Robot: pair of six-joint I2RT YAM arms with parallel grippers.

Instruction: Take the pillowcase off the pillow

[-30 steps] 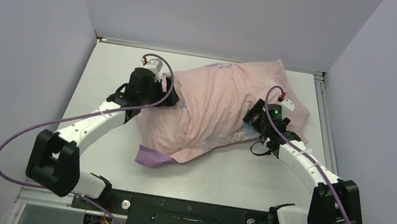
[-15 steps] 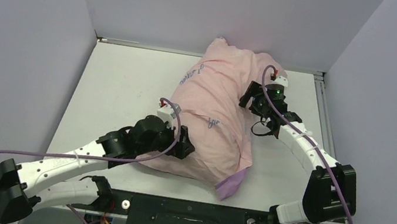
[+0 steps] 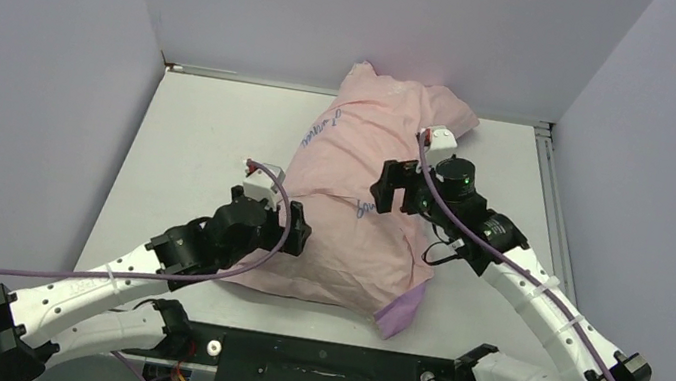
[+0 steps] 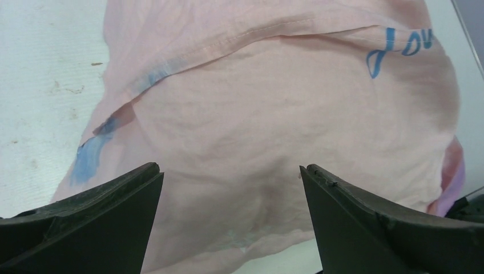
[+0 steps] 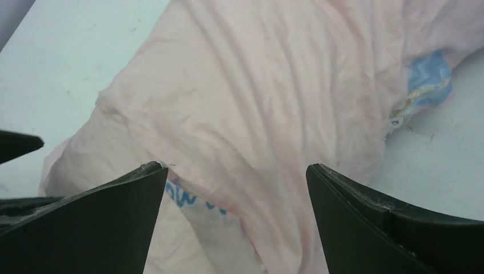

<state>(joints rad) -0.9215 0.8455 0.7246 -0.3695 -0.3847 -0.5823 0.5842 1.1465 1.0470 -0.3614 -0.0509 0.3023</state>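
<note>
The pillowcase (image 3: 365,185), pale pink with blue writing, lies plump and lengthwise from the back wall toward the near edge, with a purple corner (image 3: 397,311) at its near right. The pillow is hidden inside it. My left gripper (image 3: 293,229) stands open at the bundle's near left flank; in the left wrist view the pink cloth (image 4: 274,125) fills the space ahead of the left gripper (image 4: 229,167), nothing pinched. My right gripper (image 3: 393,187) hovers open over the bundle's middle right; in the right wrist view a seam with blue letters (image 5: 194,200) lies below the right gripper (image 5: 235,165).
The white table (image 3: 192,128) is boxed in by grey walls at the left, back and right. A metal rail (image 3: 548,192) runs along the right edge. The black base bar (image 3: 318,362) lines the near edge.
The bundle has turned from lying across the table to lying lengthwise, its purple corner now near right. My left arm swung to the near left flank; my right gripper moved left over the bundle.
</note>
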